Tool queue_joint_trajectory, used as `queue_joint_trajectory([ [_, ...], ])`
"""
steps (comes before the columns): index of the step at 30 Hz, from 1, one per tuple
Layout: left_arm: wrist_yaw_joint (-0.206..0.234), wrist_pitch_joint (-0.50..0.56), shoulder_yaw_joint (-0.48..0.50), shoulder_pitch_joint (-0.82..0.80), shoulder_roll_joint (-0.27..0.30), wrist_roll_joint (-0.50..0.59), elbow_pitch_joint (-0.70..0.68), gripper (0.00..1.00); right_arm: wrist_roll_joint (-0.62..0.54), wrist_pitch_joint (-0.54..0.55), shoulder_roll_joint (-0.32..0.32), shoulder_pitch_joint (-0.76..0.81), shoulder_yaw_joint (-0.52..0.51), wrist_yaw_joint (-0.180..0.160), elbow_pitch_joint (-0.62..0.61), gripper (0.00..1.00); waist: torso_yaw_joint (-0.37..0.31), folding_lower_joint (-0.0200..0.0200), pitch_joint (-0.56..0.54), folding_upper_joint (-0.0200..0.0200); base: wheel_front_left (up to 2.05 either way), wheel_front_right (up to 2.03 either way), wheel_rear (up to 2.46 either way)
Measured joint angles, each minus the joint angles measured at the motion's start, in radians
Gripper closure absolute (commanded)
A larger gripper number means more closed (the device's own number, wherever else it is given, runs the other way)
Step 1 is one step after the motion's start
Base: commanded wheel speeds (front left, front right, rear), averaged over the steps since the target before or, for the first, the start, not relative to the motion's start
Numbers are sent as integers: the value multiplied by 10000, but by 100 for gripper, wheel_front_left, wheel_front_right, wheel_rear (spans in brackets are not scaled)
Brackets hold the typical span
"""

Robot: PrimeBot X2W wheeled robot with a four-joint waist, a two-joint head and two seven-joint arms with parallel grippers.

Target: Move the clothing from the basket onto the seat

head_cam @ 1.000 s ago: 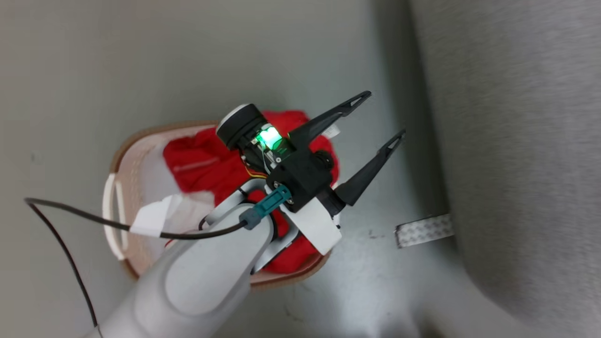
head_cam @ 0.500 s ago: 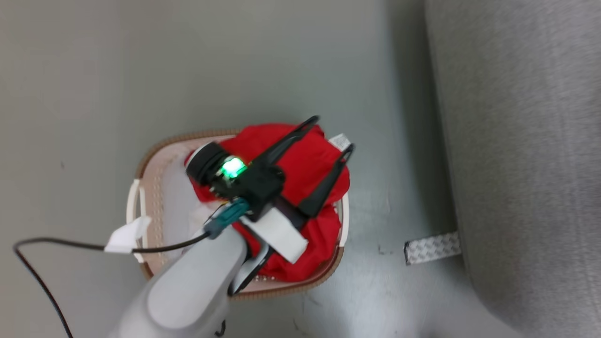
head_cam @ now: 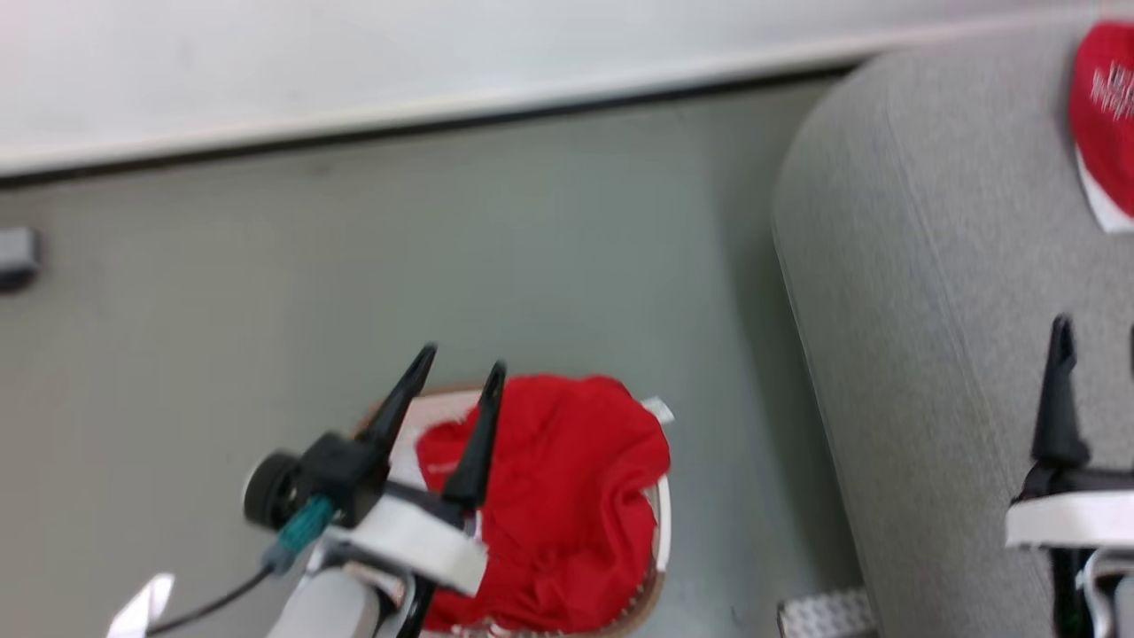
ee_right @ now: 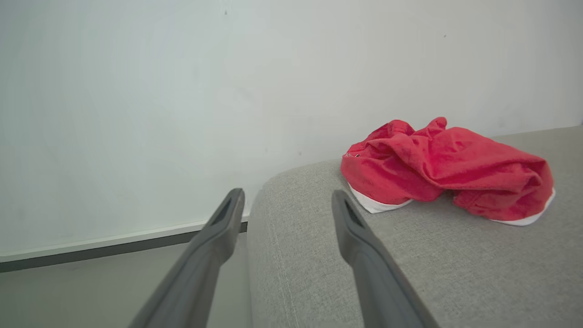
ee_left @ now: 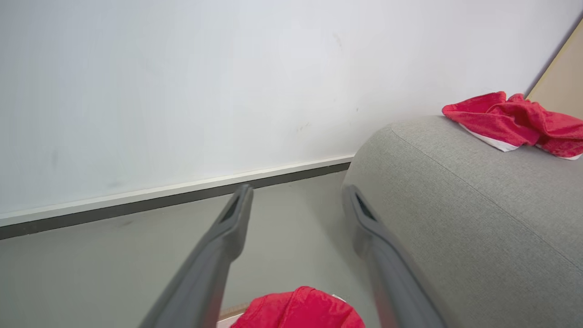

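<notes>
As the head tips up, the seat (head_cam: 930, 310) shows one red garment (head_cam: 1103, 133) on it; beside the seat the basket (head_cam: 661, 532) still holds clothing (head_cam: 567, 496), and the left gripper (head_cam: 463, 359) lifts away, spread and empty, so that pick remains undone.

Red clothing (head_cam: 567, 496) heaped in cream basket (head_cam: 662, 532) beside grey seat (ee_right: 410, 264), second red garment (ee_right: 437, 164) crumpled on seat

Red clothing (ee_right: 448, 166) on grey seat (ee_right: 473, 273)
</notes>
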Motion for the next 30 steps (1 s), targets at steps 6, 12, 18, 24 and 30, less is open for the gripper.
queue_joint_trajectory([
  [6, -142, 0, 1158, 1307, -472, 251, -119, 0, 144, -2, 211, 1060, 757, 0, 15, 0, 596, -1, -1232, 0, 0, 0, 0],
  [12, -320, 0, 2211, 2474, -846, 512, -117, 0, 12, -2, 249, 1917, 1135, 0, 311, 0, 1144, -1, -2265, 0, 0, 0, 0],
  [18, -560, -4, 2809, 3266, -1053, 780, -127, 0, 61, -2, 267, 2550, 1323, 0, 606, 0, 1481, -1, -3139, 0, 0, 0, 0],
  [24, -711, -8, 3150, 3557, -1160, 966, -153, 0, 148, -2, 268, 2894, 1461, 0, 736, 0, 1647, 0, -3663, 0, 0, 0, 0],
  [30, -823, -8, 3287, 3620, -1223, 1131, -178, 0, 186, -2, 268, 2867, 1691, 0, 813, 0, 1538, 1, -3650, 0, 0, 0, 0],
])
